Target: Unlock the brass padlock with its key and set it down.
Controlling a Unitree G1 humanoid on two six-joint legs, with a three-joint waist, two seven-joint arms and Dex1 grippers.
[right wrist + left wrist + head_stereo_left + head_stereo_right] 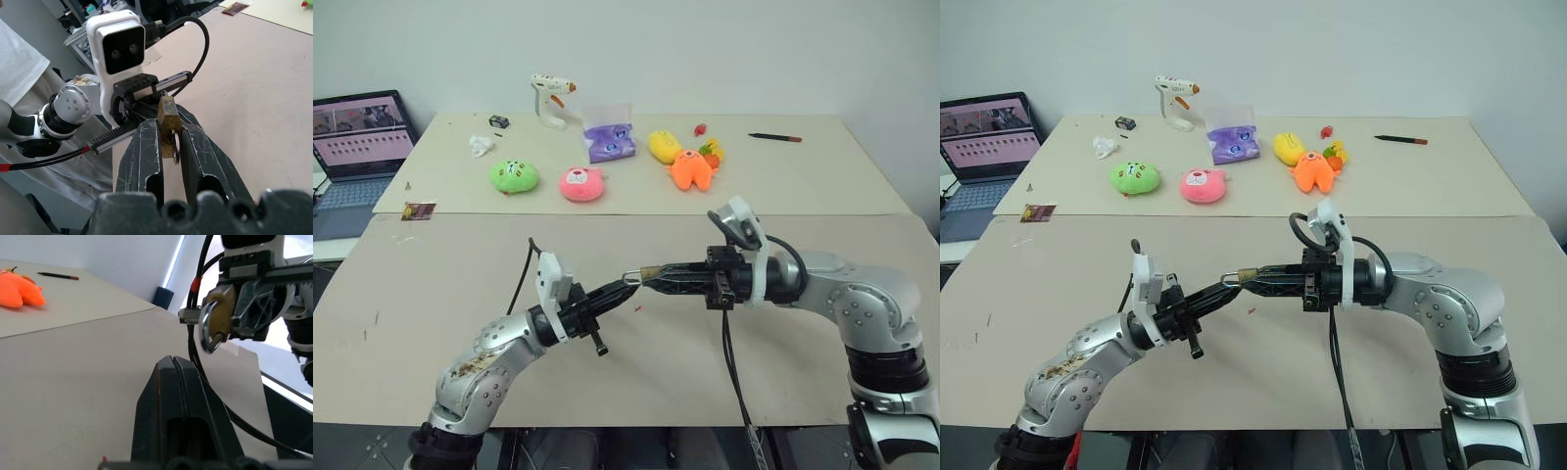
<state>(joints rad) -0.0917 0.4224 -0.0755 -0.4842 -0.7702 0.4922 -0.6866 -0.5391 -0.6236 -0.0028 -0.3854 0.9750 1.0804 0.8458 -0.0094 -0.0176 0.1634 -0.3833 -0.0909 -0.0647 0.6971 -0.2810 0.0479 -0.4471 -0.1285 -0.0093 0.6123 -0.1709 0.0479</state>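
My right gripper (651, 273) is shut on the brass padlock (167, 113), holding it level above the near table and pointing toward my left arm. The brass body sits pinched between the two black fingers (145, 147), and its silvery shackle (207, 331) sticks out past them. My left gripper (624, 288) is shut, its tips (172, 360) just short of the padlock (221, 312) and a little below it, not touching. Nothing shows between the left fingers. The key shows at the padlock's keyhole.
On the far table lie a green plush (514, 176), a pink plush (580, 183), an orange plush (691, 168), a purple bag (610, 140), a glue gun (551, 98) and a pen (775, 137). A laptop (357, 137) stands far left. A red speck (636, 308) lies below the grippers.
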